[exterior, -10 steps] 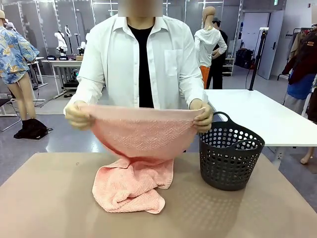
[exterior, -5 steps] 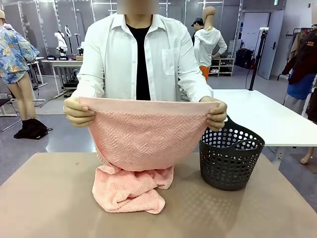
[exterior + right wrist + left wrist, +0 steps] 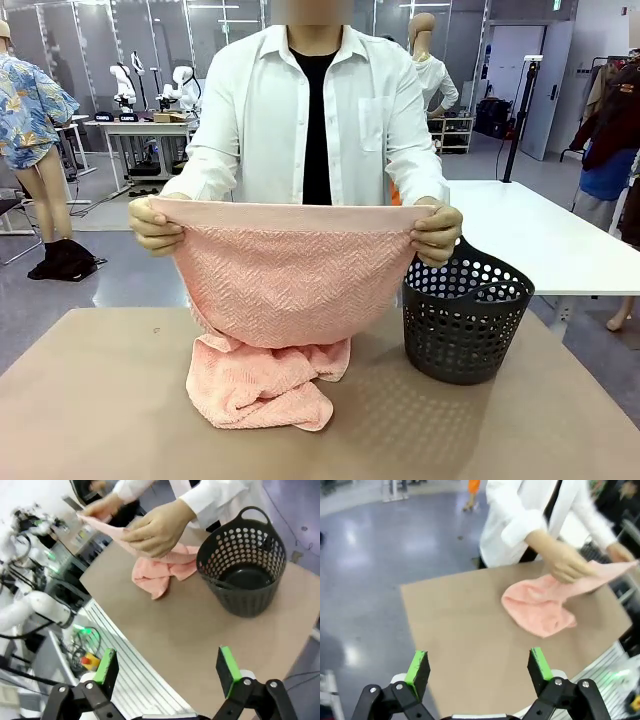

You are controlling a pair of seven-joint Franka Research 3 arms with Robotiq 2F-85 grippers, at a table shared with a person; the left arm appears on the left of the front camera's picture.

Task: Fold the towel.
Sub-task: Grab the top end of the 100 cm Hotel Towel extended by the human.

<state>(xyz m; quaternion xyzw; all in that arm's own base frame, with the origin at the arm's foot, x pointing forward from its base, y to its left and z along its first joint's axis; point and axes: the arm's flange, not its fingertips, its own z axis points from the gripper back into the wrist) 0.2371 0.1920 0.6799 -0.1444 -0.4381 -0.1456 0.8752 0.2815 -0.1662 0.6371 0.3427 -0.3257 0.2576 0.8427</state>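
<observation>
A person in a white shirt stands at the far side of the table and holds the salmon-pink towel (image 3: 285,280) by its top edge, one hand (image 3: 155,225) at each corner, the other hand (image 3: 437,232) near the basket. The towel's upper part hangs stretched; its lower part lies bunched on the tan table (image 3: 100,400). From the left wrist, the towel (image 3: 540,605) lies far ahead of my open left gripper (image 3: 479,667), which holds nothing. My right gripper (image 3: 170,669) is open too, well back from the towel (image 3: 160,572).
A dark perforated basket (image 3: 465,315), empty inside (image 3: 245,575), stands on the table's right part beside the towel. The other arm (image 3: 35,607) shows at the left of the right wrist view. A white table (image 3: 540,235) stands behind.
The person has lifted the towel's top edge and pulled it wider and taut, then shifted slightly to the right. The bunched part on the table stays put.
</observation>
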